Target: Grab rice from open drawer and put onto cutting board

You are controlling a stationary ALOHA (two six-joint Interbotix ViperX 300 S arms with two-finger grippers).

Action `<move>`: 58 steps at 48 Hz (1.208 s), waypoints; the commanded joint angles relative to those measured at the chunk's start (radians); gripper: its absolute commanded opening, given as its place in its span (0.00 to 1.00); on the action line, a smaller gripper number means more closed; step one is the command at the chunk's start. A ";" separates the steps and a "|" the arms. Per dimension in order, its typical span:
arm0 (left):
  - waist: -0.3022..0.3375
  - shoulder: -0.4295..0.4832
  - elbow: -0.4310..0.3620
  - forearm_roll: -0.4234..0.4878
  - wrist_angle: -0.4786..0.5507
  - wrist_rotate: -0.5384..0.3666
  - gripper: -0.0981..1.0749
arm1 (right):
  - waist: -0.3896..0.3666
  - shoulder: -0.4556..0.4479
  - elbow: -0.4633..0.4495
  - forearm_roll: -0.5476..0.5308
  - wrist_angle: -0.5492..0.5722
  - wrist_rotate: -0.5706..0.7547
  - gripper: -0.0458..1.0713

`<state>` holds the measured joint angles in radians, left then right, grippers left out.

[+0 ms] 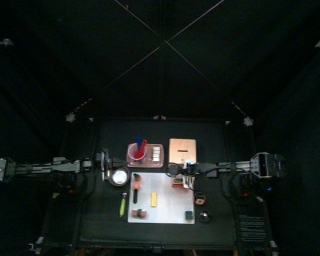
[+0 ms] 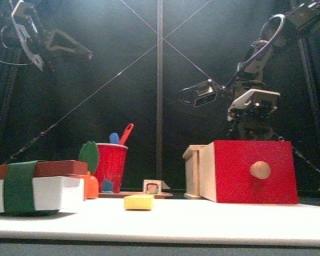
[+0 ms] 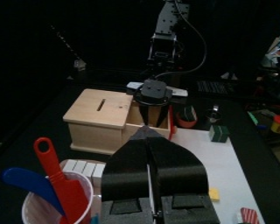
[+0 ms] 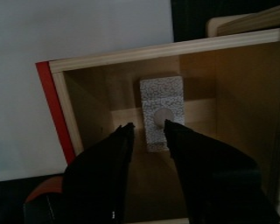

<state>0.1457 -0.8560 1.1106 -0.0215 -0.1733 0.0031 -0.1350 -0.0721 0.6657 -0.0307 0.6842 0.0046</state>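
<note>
Wooden walls stand close on every side of the right gripper [image 4: 150, 131], which hangs over the open drawer [image 4: 241, 131] of the small box. Its two black jaws are a little way apart, and nothing is held between them. Just past the tips lies the rice [image 4: 161, 101], a small pale grey block flat on the drawer floor.

Things could go wrong here. The block lies low and flat, so the jaws might slide over its top and close on air. If they come down crooked, one jaw could bump the drawer's side wall or push the block deeper in. A hard bump might also shove the light box.

Room is tight inside the drawer, with a red edge [image 4: 55, 122] on one side. Straight up is the free way out. The cutting board [image 1: 170, 205] lies just beside the box, but small things sit on it, so a bare spot must be picked.

The left gripper [image 3: 152, 179] waits near the red cup [image 3: 55, 203], with its jaws pressed together.
</note>
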 commanded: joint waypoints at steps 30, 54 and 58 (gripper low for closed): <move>0.023 0.003 -0.023 -0.003 0.020 -0.002 0.10 | -0.005 0.066 -0.021 -0.058 -0.055 0.003 0.78; 0.023 0.002 -0.026 -0.003 0.021 0.000 0.10 | -0.005 0.094 -0.023 -0.083 -0.061 0.003 0.60; 0.021 0.002 -0.028 -0.003 0.021 0.000 0.10 | -0.005 0.072 -0.029 -0.084 -0.048 0.009 0.59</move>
<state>0.1657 -0.8560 1.1106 -0.0215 -0.1488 0.0031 -0.1381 0.0368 0.6550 -0.1135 0.6259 0.0107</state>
